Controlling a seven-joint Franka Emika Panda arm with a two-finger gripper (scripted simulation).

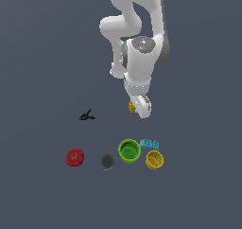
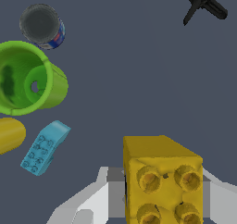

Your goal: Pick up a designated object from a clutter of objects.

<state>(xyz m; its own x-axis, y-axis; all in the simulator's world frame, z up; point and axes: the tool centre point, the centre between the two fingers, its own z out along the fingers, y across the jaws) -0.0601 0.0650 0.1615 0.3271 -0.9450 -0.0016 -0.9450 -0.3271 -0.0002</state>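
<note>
While the white arm hangs over the dark grey floor [image 1: 38, 57], its gripper [image 1: 138, 107] is clamped on the small mustard-yellow studded block [image 2: 159, 179], which sits between the white fingers [image 2: 99, 197]. In the exterior view, the block lies at twelve o'clock from the green plastic cup [image 1: 129, 151] and the light-blue studded brick [image 1: 149, 143], well apart from both.

The mustard-yellow block [image 2: 162, 181], a small cube with round dark-centred holes on one face, sits between the hand's [image 1: 137, 107] fingers, well apart from the green cup [image 1: 129, 151].
</note>
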